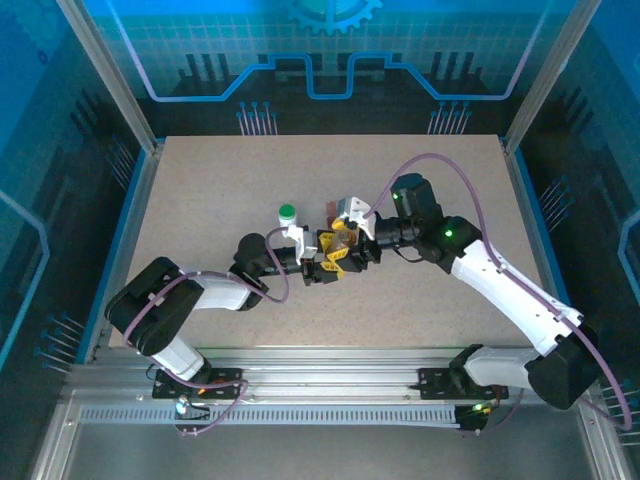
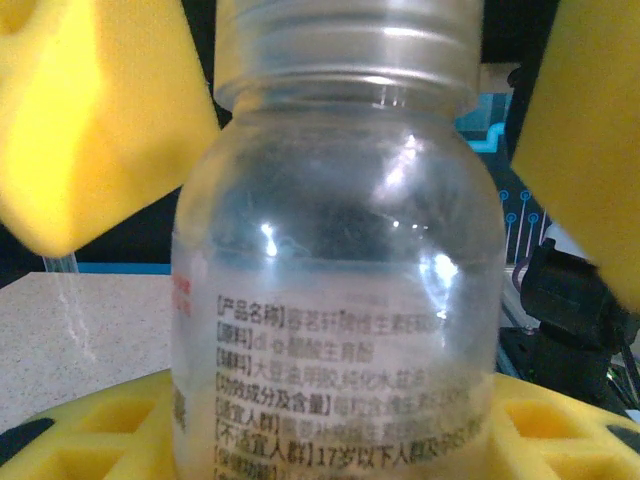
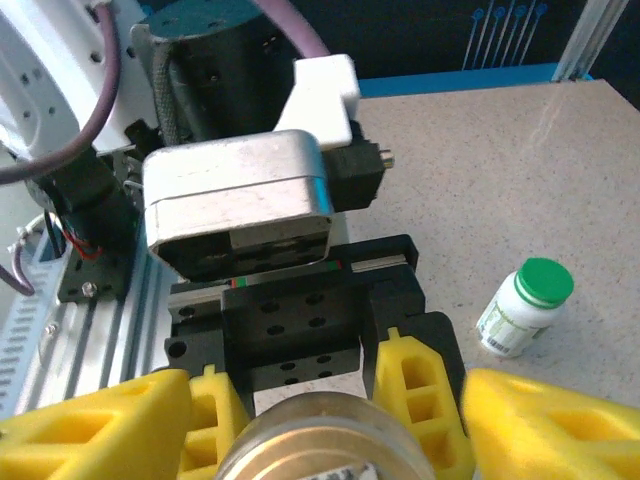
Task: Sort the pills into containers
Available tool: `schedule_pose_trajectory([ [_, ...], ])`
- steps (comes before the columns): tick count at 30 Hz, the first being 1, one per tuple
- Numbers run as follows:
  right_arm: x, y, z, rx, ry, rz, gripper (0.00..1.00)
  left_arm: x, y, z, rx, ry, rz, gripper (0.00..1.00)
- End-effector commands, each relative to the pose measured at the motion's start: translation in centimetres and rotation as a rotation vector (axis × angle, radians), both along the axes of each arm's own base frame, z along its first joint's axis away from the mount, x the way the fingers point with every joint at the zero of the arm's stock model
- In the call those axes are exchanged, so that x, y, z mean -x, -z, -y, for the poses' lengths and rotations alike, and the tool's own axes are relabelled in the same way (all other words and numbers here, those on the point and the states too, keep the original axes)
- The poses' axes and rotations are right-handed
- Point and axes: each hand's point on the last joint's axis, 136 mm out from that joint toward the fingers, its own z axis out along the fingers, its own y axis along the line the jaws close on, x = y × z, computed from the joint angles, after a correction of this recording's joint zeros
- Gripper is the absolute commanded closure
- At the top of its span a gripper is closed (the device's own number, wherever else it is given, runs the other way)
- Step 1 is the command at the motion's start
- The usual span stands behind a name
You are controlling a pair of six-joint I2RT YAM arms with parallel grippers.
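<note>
A clear bottle (image 2: 335, 280) with a printed label lies sideways between the yellow fingers (image 3: 418, 400) of my left gripper (image 1: 328, 260), which is shut on its lower body. Its metal-coloured cap (image 3: 330, 445) points toward the right wrist. My right gripper (image 3: 325, 440) is open around that cap, and its yellow pads (image 2: 95, 120) stand on either side of the neck with a gap showing on one side. Both grippers meet above the table's middle (image 1: 338, 245). I cannot make out pills inside the bottle. The containers are in view.
A small white bottle with a green cap (image 1: 287, 213) stands upright on the speckled table (image 1: 200, 190), just behind and to the left of the grippers; it is also in the right wrist view (image 3: 525, 308). Blue walls enclose the table on three sides.
</note>
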Motion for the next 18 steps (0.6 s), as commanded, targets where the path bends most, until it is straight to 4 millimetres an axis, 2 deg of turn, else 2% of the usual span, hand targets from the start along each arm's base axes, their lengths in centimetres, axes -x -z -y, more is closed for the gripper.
schedule_pose_trajectory([
  [1, 0.6, -2.2, 0.4, -0.025, -0.019, 0.009, 0.21, 0.2, -1.6, 0.0, 0.034, 0.008, 0.057, 1.00],
  [5, 0.8, -3.6, 1.1, -0.039, 0.007, 0.040, 0.13, -0.5, -0.9, 0.0, 0.027, -0.021, 0.045, 1.00],
  [8, 0.0, -4.3, 2.1, -0.031, 0.097, 0.062, 0.11, -1.8, -0.5, -0.3, 0.028, -0.100, 0.037, 1.00],
  [13, -4.2, -5.1, 4.8, -0.012, 0.433, 0.034, 0.15, -4.4, 0.0, -1.3, 0.030, -0.273, 0.033, 1.00],
  [18, -7.5, -5.5, 6.5, -0.107, 0.760, -0.162, 0.23, -6.9, 0.4, -2.0, 0.031, -0.427, 0.034, 1.00],
])
